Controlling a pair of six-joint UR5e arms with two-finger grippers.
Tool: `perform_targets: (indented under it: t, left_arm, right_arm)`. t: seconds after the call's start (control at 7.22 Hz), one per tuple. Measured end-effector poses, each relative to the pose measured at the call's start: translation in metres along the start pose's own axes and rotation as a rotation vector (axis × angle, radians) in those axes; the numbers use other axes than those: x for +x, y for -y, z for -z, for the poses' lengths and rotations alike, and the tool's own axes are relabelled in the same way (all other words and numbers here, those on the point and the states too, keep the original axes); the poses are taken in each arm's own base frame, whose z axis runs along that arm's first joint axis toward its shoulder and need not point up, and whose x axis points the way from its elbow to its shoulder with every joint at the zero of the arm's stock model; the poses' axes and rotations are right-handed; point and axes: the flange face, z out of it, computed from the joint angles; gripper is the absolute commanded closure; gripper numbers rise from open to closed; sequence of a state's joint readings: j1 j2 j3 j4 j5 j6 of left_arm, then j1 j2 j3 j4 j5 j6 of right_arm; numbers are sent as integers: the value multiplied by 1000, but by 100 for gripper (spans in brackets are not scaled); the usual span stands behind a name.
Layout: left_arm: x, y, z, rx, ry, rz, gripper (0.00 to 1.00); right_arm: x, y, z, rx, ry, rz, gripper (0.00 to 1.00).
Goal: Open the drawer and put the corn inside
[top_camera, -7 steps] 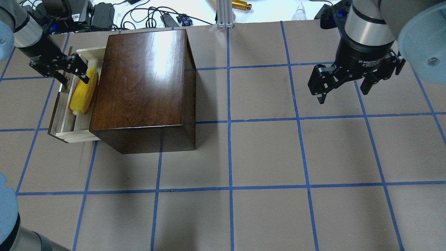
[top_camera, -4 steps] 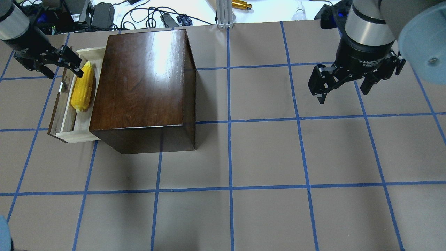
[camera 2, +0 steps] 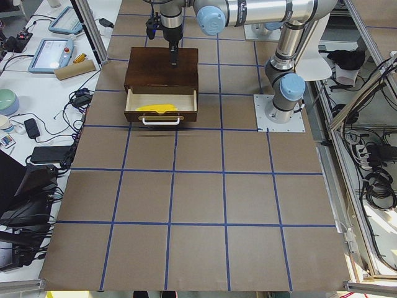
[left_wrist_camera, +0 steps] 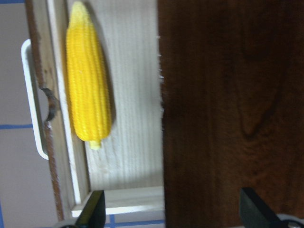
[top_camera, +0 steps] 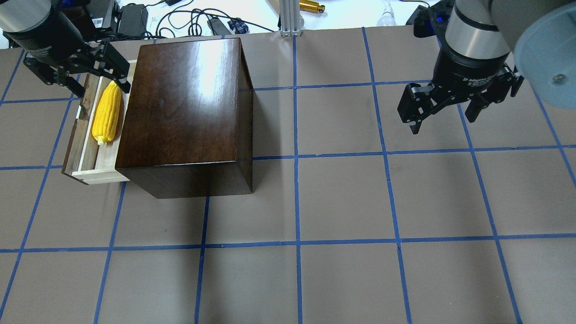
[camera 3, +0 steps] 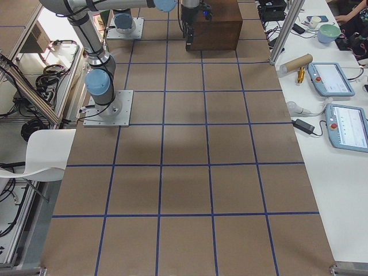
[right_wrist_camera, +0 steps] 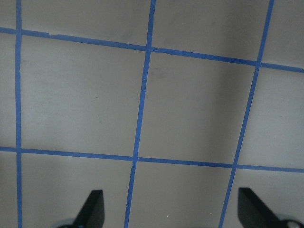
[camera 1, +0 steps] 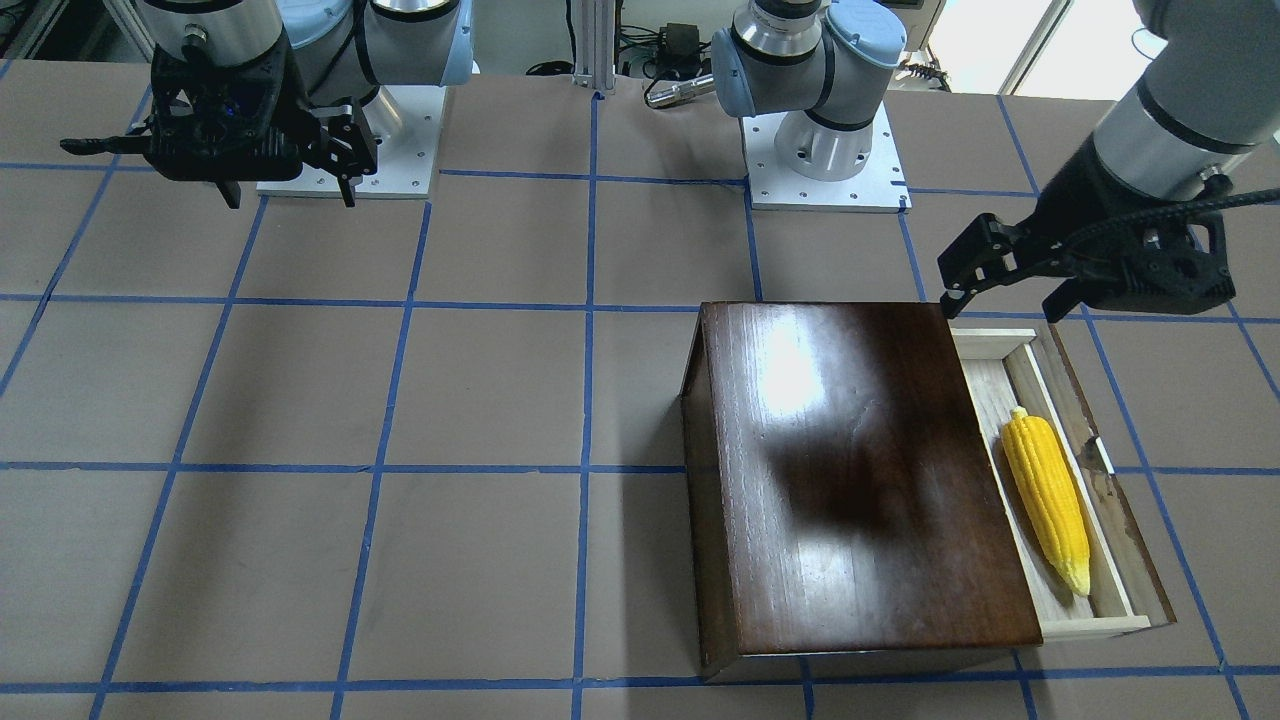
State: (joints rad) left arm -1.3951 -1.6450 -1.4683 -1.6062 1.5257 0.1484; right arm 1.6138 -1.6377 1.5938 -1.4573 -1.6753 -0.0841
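Note:
The corn (top_camera: 107, 112) lies loose in the drawer (top_camera: 72, 144), which is pulled out of the dark-brown box (top_camera: 184, 103) on its left side. The corn also shows in the front view (camera 1: 1046, 497) and the left wrist view (left_wrist_camera: 88, 85), lying lengthwise beside the drawer's front panel (camera 1: 1120, 490). My left gripper (top_camera: 102, 90) is open and empty, raised above the drawer's far end and the box's edge (camera 1: 998, 308). My right gripper (top_camera: 443, 123) is open and empty, hanging over bare table far to the right (camera 1: 290, 200).
A white handle (left_wrist_camera: 29, 99) is on the drawer's front. Cables, power bricks and a metal post (top_camera: 288, 18) lie beyond the table's far edge. The brown table (top_camera: 342, 202) is marked with a grid of blue tape.
My left gripper has let go of the corn, lifted off it and shifted toward the box. The corn has settled flat in the drawer. The right arm has not moved.

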Motion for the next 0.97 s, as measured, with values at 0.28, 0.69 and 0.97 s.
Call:
perform_targets:
  t: [0.28,0.69,0.97]
  left_arm:
    - [69,-18,3,2,27,-22,0]
    - [109,-37,4,2,37,-75,0]
    - [111,-39,5,1,36,-79,0]
  right_arm:
    - [0,0,0,0,0,0,0]
    - [0,0,0,0,0,0,0]
    - [0,0,0,0,0,0,0]
